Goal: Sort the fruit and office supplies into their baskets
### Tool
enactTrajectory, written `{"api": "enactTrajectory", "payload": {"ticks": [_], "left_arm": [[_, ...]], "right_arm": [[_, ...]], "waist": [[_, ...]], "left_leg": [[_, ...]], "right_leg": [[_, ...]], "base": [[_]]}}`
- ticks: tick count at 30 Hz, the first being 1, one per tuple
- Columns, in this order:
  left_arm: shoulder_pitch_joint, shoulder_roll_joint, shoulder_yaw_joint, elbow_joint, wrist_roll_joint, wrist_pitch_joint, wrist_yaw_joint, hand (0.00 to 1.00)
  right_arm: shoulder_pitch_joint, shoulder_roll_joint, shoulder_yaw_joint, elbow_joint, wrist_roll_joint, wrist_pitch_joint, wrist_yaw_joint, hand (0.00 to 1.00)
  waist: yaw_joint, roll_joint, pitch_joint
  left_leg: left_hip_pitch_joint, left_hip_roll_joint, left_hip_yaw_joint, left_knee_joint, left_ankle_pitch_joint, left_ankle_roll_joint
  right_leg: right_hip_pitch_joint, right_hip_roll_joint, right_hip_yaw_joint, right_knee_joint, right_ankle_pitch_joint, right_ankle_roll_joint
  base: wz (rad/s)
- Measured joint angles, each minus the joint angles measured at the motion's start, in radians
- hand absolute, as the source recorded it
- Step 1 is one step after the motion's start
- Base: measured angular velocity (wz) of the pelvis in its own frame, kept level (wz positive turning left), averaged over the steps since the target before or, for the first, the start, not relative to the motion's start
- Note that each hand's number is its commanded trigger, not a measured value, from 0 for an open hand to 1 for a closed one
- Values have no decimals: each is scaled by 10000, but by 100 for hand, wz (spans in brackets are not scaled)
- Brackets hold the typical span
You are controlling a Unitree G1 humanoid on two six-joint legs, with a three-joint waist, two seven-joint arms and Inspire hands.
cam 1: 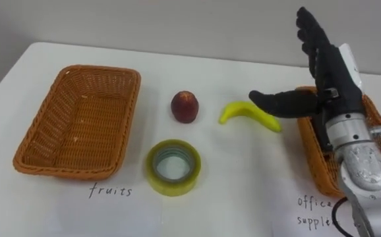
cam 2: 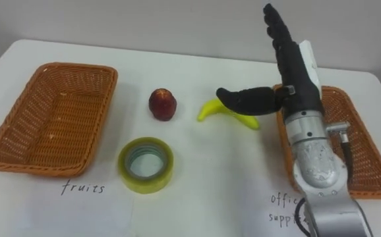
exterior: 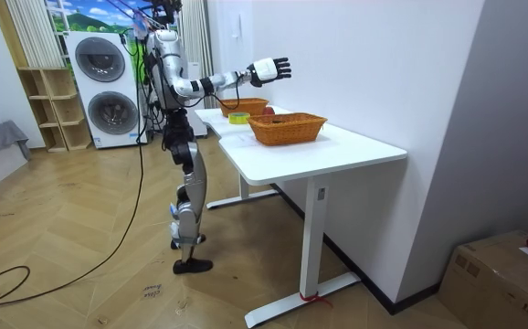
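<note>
The right hand (cam 1: 335, 79) is raised above the table (cam 1: 243, 191) with fingers straight and close together and the thumb jutting out, holding nothing. Below it the banana (cam 1: 246, 113) lies mid-table, the apple (cam 1: 185, 106) beside it, and the tape roll (cam 1: 173, 184) nearer the front edge. The fruit basket (cam 1: 65, 168) sits towards the left edge, the office supplies basket (cam 1: 309, 151) at the right edge.

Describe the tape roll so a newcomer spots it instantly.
On the white table, look just right of the empty wicker basket on the robot's left. The tape roll lies flat there, nearer the robot than the red apple. It is the only ring: yellowish, with a hollow centre.
</note>
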State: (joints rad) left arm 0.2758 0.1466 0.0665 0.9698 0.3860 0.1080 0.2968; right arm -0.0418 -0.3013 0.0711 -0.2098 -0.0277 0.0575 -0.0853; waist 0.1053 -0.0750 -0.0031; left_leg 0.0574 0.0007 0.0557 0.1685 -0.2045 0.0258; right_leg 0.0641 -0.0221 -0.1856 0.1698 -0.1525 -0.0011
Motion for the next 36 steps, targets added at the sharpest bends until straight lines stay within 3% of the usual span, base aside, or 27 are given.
{"api": "enactTrajectory", "payload": {"ticks": [8,10,28,36], "left_arm": [[-12,-29,-523,-2,4,-4,28,0],[-15,-31,-523,-1,-5,-2,28,0],[-84,-25,-831,-80,-22,21,64,0],[-117,-30,-901,-78,-17,4,66,0]], "right_arm": [[0,105,660,278,21,-2,224,0],[1,279,694,280,26,-2,310,0],[1,447,1730,509,-217,-3,212,0],[-1,884,1784,1384,-397,-11,29,0]], "waist": [[149,36,0],[194,63,18],[335,114,61],[373,121,93]], "left_leg": [[-141,11,-72,29,3,-7],[-161,13,-87,26,4,-7],[-141,13,-121,-7,3,-7],[-195,13,-133,-32,2,-9]], "right_leg": [[-100,8,-126,-19,0,0],[-128,9,-125,-23,0,0],[-93,13,-131,-21,0,1],[-122,8,-171,-23,0,1]], "base": [[4],[-3],[0],[0]]}}
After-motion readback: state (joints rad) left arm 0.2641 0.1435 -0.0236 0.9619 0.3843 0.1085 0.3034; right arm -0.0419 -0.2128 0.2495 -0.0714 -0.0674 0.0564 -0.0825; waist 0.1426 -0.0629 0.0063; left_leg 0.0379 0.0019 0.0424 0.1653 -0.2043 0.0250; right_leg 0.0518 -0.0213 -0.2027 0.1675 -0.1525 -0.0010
